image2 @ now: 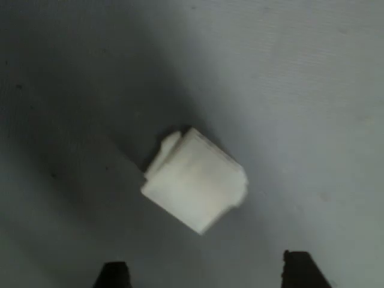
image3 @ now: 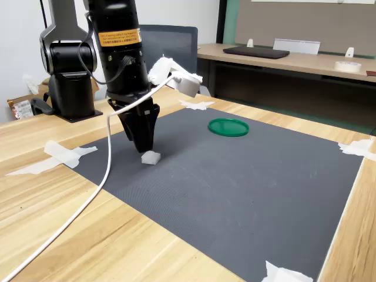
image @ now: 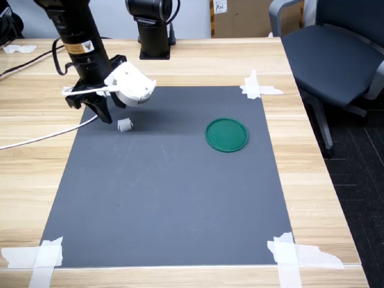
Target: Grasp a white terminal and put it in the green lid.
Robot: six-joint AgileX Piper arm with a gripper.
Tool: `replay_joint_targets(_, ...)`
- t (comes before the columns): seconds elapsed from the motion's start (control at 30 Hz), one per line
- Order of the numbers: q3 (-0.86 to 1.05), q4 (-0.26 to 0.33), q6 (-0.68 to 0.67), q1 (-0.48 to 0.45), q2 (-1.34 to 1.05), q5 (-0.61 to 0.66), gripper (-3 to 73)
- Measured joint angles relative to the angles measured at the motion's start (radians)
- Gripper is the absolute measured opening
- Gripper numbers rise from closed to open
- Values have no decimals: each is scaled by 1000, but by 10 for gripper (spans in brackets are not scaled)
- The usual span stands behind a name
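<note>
Terminal (image2: 195, 180) loose on mat (image: 168, 198), well apart from lid (image: 227, 134). Hand (image2: 207, 273) spread, hovering just above, empty. Likely light, stiff, slippery; best pinched across flat opposite faces.

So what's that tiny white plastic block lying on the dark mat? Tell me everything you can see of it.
The tiny white blocky plastic terminal is roughly cube-shaped, matte, with a small tab along one edge. It lies on the dark grey mat, nothing gripping it. In the first exterior view it sits far to the left of the flat round dark-green lid. The black gripper hovers beside it, fingers apart; the pictures do not settle whether a fingertip touches it.
</note>
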Motion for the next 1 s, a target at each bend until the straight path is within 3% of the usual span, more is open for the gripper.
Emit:
replay_joint_targets(0.67,-1,73,-125,15,64,-24,498)
replay_joint_targets(0.8,-2,42,-61,70,64,-28,498)
replay_joint_targets(1.0,-2,-67,75,112,64,-69,498)
